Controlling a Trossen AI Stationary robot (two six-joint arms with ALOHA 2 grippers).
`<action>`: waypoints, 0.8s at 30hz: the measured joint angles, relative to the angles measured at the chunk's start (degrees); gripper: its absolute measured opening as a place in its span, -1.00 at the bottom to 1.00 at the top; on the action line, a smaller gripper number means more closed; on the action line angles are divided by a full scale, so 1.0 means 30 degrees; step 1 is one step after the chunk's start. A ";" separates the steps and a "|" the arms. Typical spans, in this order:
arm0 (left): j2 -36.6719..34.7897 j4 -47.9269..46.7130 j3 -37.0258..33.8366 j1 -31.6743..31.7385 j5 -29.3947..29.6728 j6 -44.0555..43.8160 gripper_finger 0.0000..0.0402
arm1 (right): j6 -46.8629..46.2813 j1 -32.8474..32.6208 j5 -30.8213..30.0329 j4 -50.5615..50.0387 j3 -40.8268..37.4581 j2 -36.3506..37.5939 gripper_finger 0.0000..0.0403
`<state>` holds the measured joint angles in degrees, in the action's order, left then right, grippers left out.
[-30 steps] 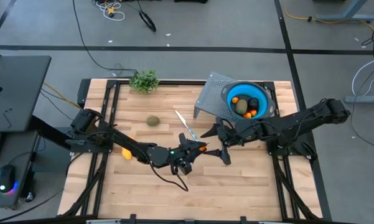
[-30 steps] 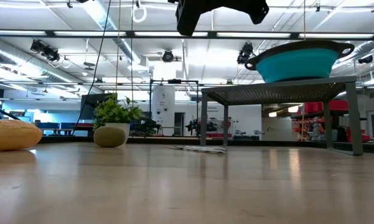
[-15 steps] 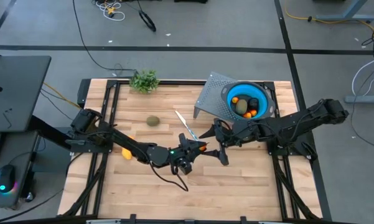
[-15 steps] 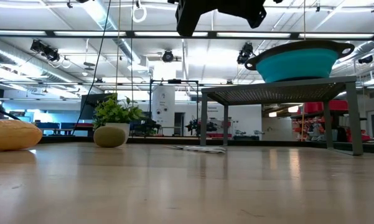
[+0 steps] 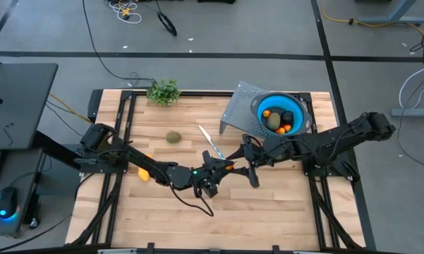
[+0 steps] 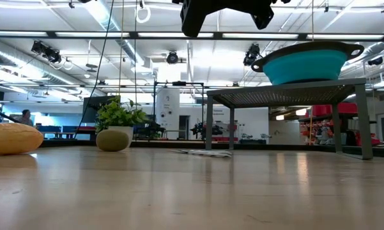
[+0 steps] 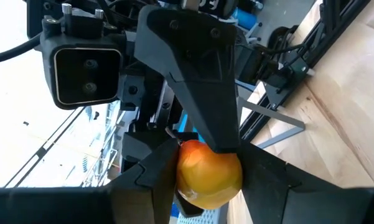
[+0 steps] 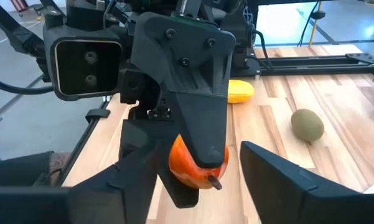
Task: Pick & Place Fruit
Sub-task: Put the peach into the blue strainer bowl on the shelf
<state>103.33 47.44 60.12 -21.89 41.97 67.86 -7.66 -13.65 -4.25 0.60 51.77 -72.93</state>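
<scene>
My left gripper is above the table's middle, shut on a small orange-red fruit. My right gripper faces it from the table's right, open. In the right wrist view its fingers stand on either side of that fruit with gaps showing. A yellow oblong fruit lies on the table partly under the left arm. An olive-brown oval rests on the wood farther back. More fruit pieces sit in the blue bowl. My left gripper pinches the orange-red fruit's body between its two fingers, which come roughly level from the table's left. One finger covers part of the fruit in the right wrist view. The fruit is lifted clear of the table, its short stem sticking out.
The blue bowl stands on a grey perforated stand at the far right. A slim knife lies just beyond the grippers. A leafy green sprig sits at the far edge. Bare wood spreads toward the near edge.
My right gripper has partly closed its fingers, still facing the left gripper and the fruit it holds. The left gripper and the fruit have kept still.
</scene>
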 joint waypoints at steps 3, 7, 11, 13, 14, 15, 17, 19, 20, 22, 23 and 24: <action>0.0000 0.0001 0.0000 0.0000 0.0004 0.0177 -0.19 | -0.0180 0.0000 -0.0002 -0.0052 0.0000 0.0000 0.04; 0.0000 0.0005 0.0000 0.0000 0.0009 0.0244 -0.19 | -0.0366 0.0000 -0.0009 0.0016 0.0000 0.0000 -0.06; 0.0000 0.0009 0.0000 0.0000 0.0029 0.0117 -0.19 | -0.0630 0.0000 -0.0009 0.0016 0.0000 0.0000 -0.14; 0.0000 0.0009 0.0000 0.0000 0.0038 0.0167 -0.19 | -0.0649 0.0000 -0.0009 0.0016 0.0000 0.0000 -0.17; 0.0000 0.0009 0.0000 0.0000 0.0038 0.0167 -0.19 | -0.0656 0.0000 -0.0009 0.0016 0.0000 0.0000 -0.18; 0.0000 0.0009 0.0000 0.0000 0.0038 0.0167 -0.19 | -0.0656 0.0000 -0.0009 0.0016 0.0000 0.0000 -0.19; 0.0000 0.0009 0.0000 0.0000 0.0058 0.0174 -0.19 | -0.0656 0.0000 -0.0003 0.0016 0.0000 0.0000 -0.20; 0.0000 0.0009 0.0000 0.0000 0.0130 0.0174 -0.19 | -0.0656 0.0000 -0.0009 0.0023 0.0000 0.0000 -0.20; 0.0000 0.0009 0.0000 0.0000 0.0157 0.0174 -0.19 | -0.0656 0.0000 -0.0006 0.0020 0.0000 0.0000 -0.20; 0.0000 0.0009 0.0000 0.0000 0.0191 0.0181 -0.19 | -0.0656 0.0000 -0.0009 0.0019 0.0000 0.0000 -0.20; 0.0000 0.0009 0.0000 0.0000 0.0191 0.0174 -0.19 | -0.0656 0.0000 -0.0009 0.0015 0.0000 0.0000 -0.20; 0.0000 0.0009 0.0000 0.0000 0.0191 0.0174 -0.19 | -0.0656 0.0000 -0.0002 0.0008 0.0000 0.0000 -0.20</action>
<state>103.33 47.46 60.12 -21.89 42.54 68.38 -9.63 -13.65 -4.25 0.62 51.77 -72.93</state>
